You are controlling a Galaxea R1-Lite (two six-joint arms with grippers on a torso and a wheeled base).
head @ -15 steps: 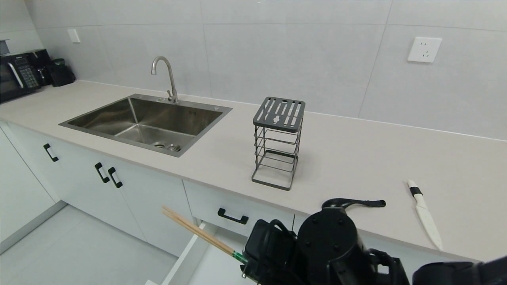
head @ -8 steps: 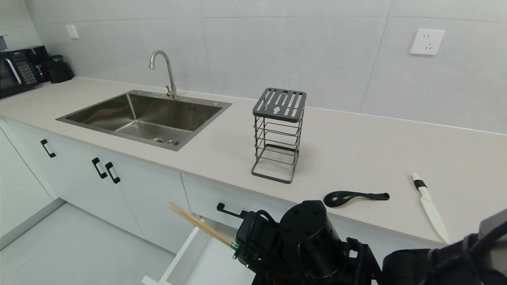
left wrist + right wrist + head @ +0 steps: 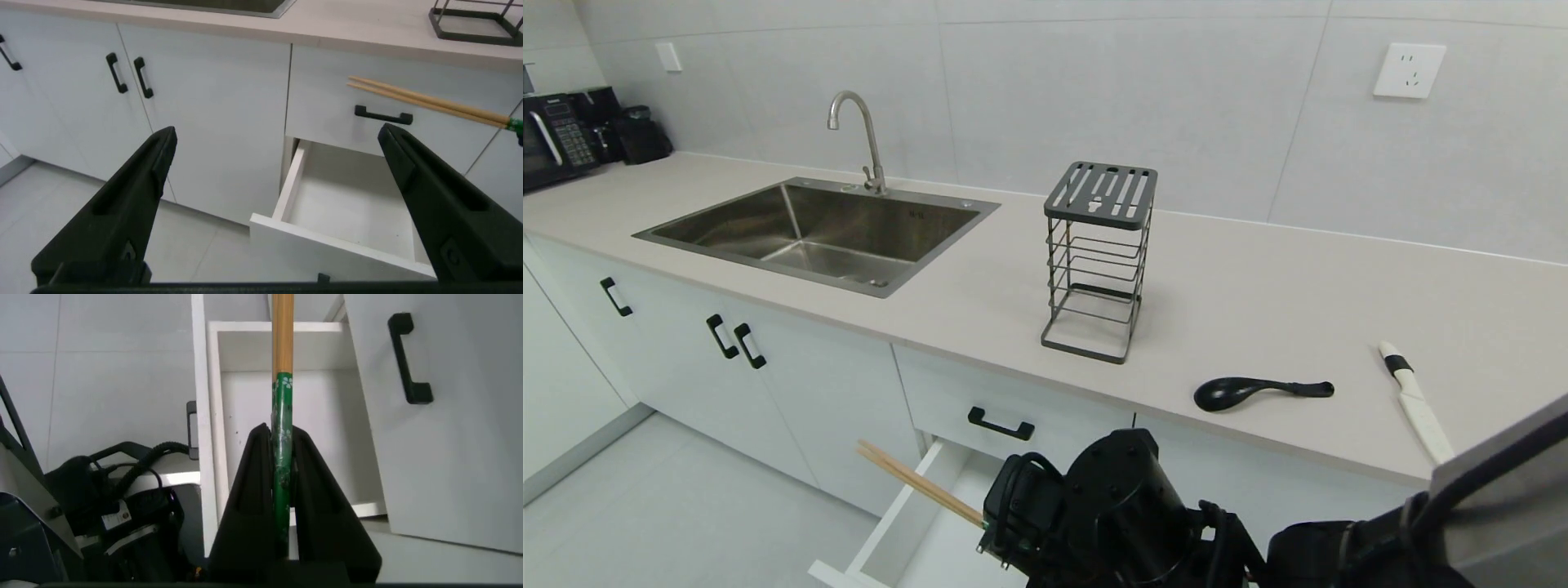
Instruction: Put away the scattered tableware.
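Lower against the counter [image 3: 1258, 310] than a second ago, the right gripper [image 3: 282, 437] clamps the chopsticks [image 3: 282, 343], which jut ahead of its closed jaws above the open drawer [image 3: 323, 416], while the left gripper [image 3: 278, 139] gapes empty; released tilted, they could strike the drawer's rim and spill out.

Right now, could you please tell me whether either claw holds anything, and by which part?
The right claw grips the pair of tan wooden chopsticks by their green-painted end; the left claw is open and empty.
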